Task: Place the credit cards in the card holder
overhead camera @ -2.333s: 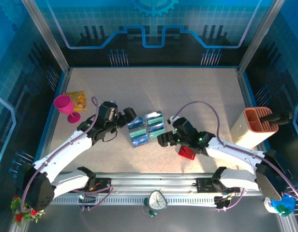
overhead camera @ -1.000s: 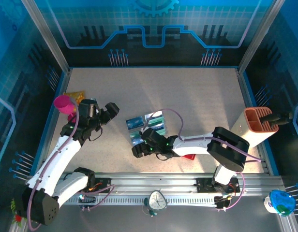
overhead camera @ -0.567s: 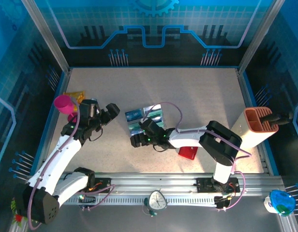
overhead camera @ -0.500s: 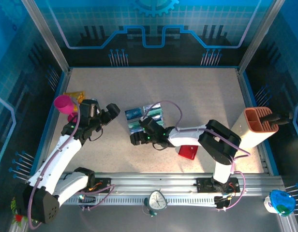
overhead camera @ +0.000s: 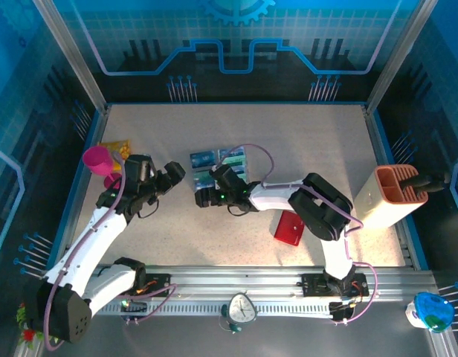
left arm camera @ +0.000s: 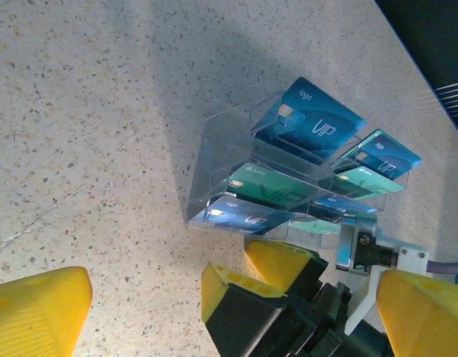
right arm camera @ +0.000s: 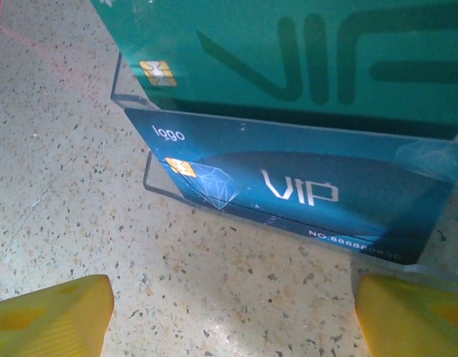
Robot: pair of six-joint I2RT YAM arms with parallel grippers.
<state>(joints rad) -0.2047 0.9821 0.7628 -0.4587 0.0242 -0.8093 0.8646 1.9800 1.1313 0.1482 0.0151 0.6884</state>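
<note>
Credit cards [overhead camera: 220, 165]: we see blue and teal ones, printed VIP, standing tilted in the tiers of a clear stand [left arm camera: 214, 167] around the middle of the table [overhead camera: 311, 141].
Card holder [overhead camera: 288, 227]: red and lying flat toward the near edge, right of centre, well apart from the cards.
Right gripper [overhead camera: 204, 198]: just beside the stand's near-left side. In its wrist view we find the yellow fingertips [right arm camera: 50, 312] spread wide, low over the table, gripping nothing, with the lowest blue card [right arm camera: 288, 193] just ahead.
Left gripper [overhead camera: 175, 172]: left of the stand, jaws fully apart and empty.
Far-left edge: we note a pink cup [overhead camera: 97, 160] beside a yellow packet [overhead camera: 117, 151].
</note>
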